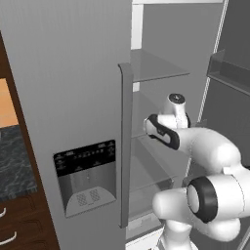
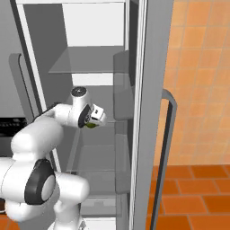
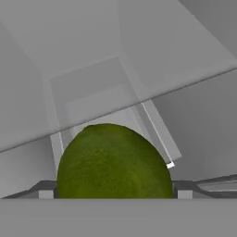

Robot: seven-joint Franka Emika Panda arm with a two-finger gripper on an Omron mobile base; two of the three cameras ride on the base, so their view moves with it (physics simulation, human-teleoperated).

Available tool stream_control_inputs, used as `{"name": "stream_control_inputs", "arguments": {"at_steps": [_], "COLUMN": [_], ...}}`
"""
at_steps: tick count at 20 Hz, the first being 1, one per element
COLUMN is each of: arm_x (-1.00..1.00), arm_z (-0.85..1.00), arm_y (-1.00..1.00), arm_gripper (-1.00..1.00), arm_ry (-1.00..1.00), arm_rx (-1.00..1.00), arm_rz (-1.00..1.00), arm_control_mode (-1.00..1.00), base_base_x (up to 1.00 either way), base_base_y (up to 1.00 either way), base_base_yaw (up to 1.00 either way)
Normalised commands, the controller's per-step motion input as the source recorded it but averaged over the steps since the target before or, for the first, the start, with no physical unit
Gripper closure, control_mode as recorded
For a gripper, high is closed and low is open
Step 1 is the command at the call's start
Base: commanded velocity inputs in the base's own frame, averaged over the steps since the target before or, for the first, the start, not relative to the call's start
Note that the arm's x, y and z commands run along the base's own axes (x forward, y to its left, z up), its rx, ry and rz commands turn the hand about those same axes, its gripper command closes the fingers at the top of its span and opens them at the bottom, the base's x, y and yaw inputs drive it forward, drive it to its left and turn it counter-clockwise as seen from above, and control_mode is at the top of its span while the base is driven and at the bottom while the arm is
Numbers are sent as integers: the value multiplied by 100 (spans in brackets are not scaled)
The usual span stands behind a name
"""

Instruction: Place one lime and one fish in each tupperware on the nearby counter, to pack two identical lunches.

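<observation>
A round yellow-green lime (image 3: 113,162) sits between my two fingertips and touches both in the hand view. My gripper (image 3: 115,193) is shut on the lime. From the right base view, the gripper (image 2: 95,120) reaches into the open fridge at middle-shelf height, and the lime (image 2: 91,125) peeks out just below the hand. Whether the lime rests on the glass shelf or hangs just above it, I cannot tell. A strip of the dark marbled counter (image 1: 12,161) shows at the far left. The fish and the tupperware are out of view.
The closed grey fridge door (image 1: 73,97), with a dispenser panel and a long handle (image 1: 126,146), stands left of the arm. The open right door (image 2: 152,90) stands close on the other side. Glass shelves (image 2: 90,63) sit above and below the hand. Brown drawers (image 1: 14,224) are under the counter.
</observation>
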Motion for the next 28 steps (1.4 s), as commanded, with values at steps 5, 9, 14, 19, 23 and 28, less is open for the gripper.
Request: {"name": "stream_control_inputs", "arguments": {"at_steps": [5,9,14,19,23,28], "arm_x": [-100,-100,-100,-89,-24,-58], "arm_z": [91,96,35,7,-1,-3], "arm_y": [0,0,3,30,1,11], "arm_gripper": [100,100,100,100,100,100], "arm_ry": [0,0,-9,-3,0,0], "arm_rx": [0,0,0,-2,0,0], "arm_rz": [0,0,1,3,0,0], "arm_control_mode": [-100,-100,-100,-100,-100,-100], "base_base_x": [0,0,0,0,0,0], "base_base_y": [0,0,0,0,0,0], "base_base_yaw": [0,0,0,0,0,0]}}
